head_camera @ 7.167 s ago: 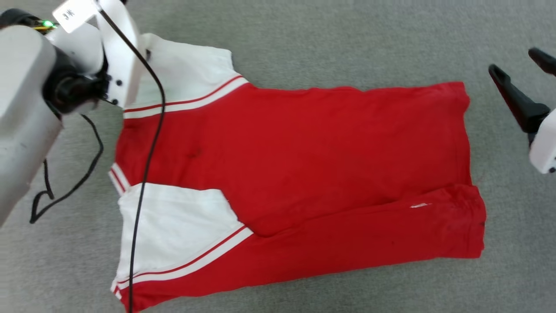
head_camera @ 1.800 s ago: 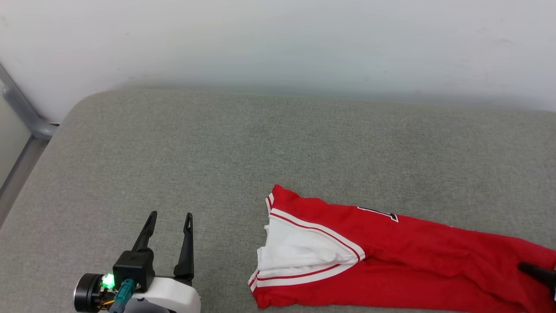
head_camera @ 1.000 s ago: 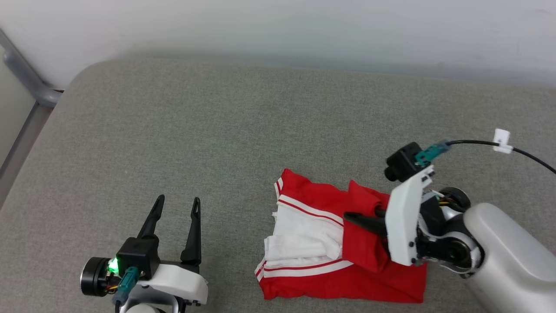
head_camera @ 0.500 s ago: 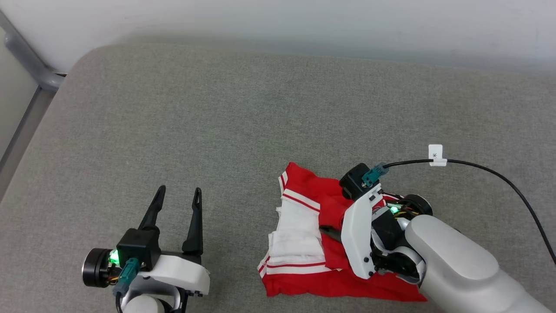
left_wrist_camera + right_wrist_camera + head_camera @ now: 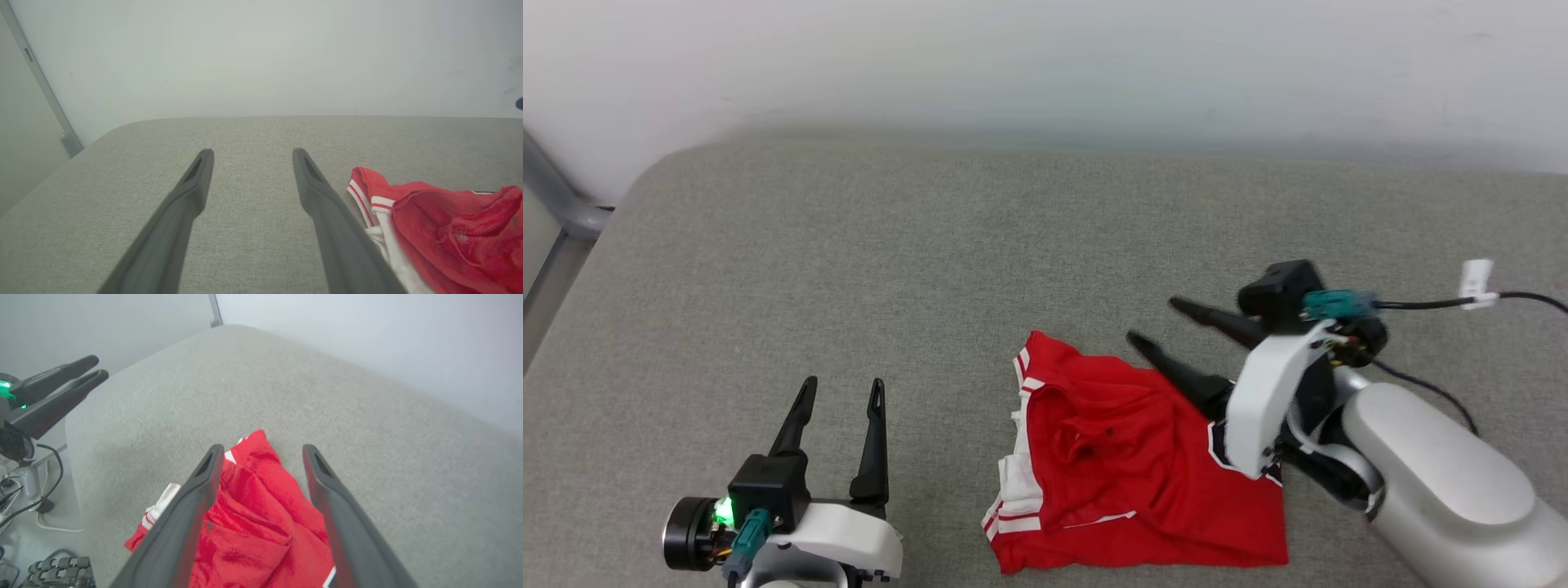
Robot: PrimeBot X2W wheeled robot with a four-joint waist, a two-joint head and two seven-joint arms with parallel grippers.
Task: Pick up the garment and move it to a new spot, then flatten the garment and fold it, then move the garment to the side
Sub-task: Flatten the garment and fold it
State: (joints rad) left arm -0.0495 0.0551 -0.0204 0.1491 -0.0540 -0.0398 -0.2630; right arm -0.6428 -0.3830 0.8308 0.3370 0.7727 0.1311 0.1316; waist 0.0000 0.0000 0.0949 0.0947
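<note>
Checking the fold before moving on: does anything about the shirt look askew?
Yes: the garment is rumpled; its top red layer bunches near the left end, and white sleeve fabric pokes out unevenly there.

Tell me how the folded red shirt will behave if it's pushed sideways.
The garment looks floppy: its top layer lies rumpled, so lifting one edge would likely undo the fold. It seems thin and light. Pushed across the textured grey surface, it would probably bunch rather than slide whole.
</note>
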